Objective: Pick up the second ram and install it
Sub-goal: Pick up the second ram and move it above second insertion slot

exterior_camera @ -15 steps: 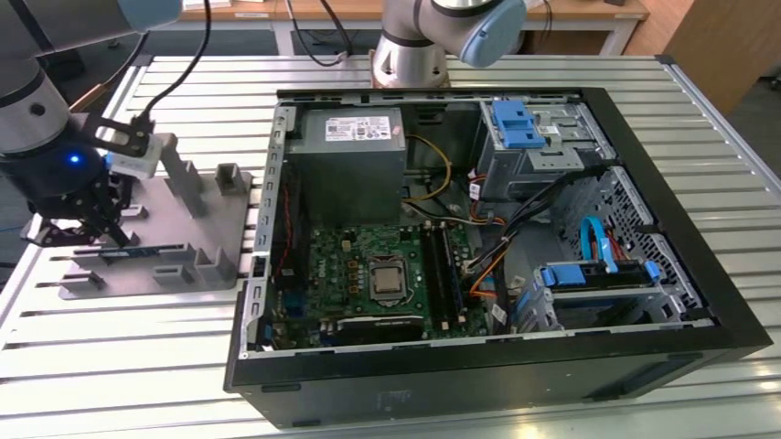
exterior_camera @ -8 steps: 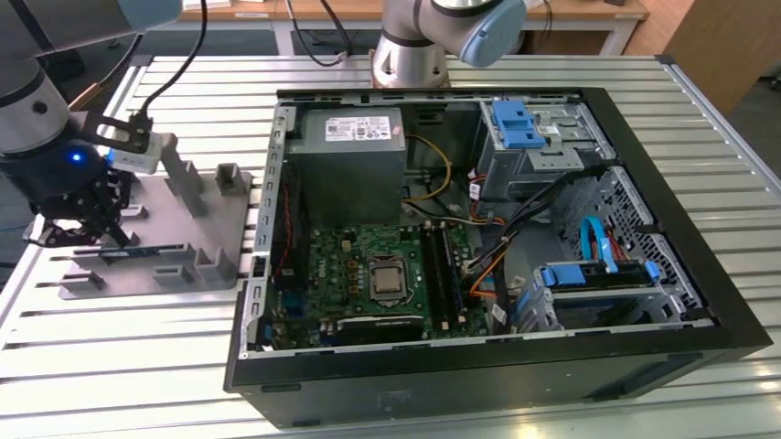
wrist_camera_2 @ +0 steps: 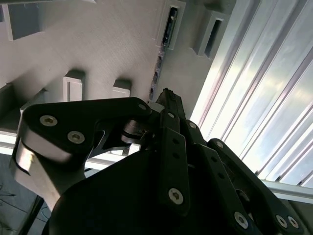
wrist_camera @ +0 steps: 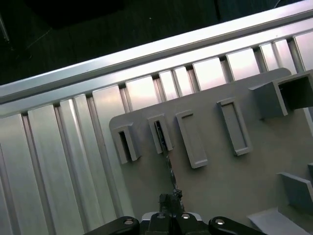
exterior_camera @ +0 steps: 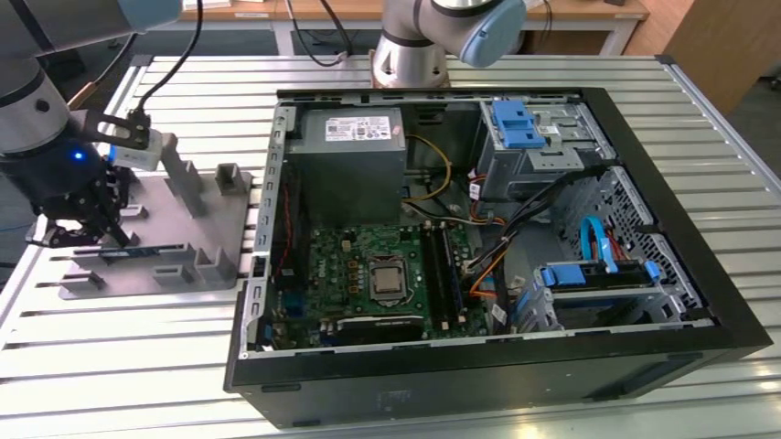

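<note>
The second ram point(exterior_camera: 144, 249) is pinched at one end by the jaws of the gripper point(exterior_camera: 91, 236), which are drawn together on the thin board. In both wrist views the strip point(wrist_camera_2: 157, 68) point(wrist_camera: 168, 169) is seen edge-on, running straight out from the fingertips of the gripper point(wrist_camera_2: 165, 98) point(wrist_camera: 171, 198), and its other end is seated in a narrow upright slot block of the grey holder tray point(wrist_camera_2: 98, 44) point(wrist_camera: 234, 186). Empty slot blocks are found on either side of that one. In the exterior view the ram is placed low along the near part of the tray point(exterior_camera: 183, 240), with taller grey posts behind it. The tray is laid flat on the slatted metal surface point(exterior_camera: 123, 366), at the exterior view's left and just beside the open computer case point(exterior_camera: 488, 366). Inside the case the motherboard point(exterior_camera: 366, 274) is exposed, with its long black slots point(exterior_camera: 440, 265) well apart from the ram.
</note>
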Tool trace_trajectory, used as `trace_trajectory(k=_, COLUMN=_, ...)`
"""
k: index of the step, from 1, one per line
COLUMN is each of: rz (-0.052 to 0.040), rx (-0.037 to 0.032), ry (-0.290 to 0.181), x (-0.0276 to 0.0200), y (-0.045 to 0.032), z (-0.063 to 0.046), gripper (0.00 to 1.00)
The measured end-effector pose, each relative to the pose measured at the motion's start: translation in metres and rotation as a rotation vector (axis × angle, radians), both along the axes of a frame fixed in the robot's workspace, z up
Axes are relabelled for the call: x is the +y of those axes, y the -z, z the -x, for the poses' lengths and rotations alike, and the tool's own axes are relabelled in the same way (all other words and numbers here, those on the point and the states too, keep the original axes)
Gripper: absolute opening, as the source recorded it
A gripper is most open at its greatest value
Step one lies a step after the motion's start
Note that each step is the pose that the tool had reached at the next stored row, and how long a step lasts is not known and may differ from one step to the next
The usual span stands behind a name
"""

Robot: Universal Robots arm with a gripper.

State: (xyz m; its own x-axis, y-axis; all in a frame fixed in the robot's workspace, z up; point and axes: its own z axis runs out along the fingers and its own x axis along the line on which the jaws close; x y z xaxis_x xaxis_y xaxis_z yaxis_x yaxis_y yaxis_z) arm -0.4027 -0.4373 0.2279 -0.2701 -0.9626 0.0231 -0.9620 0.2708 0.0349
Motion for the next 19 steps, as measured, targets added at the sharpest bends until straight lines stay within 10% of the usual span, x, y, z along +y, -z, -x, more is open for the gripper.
trace_trajectory(k=19, rz=0.0000, rx=0.0000, ry=-0.148, x=0.0000, y=0.0000, z=0.0000, gripper=0.10)
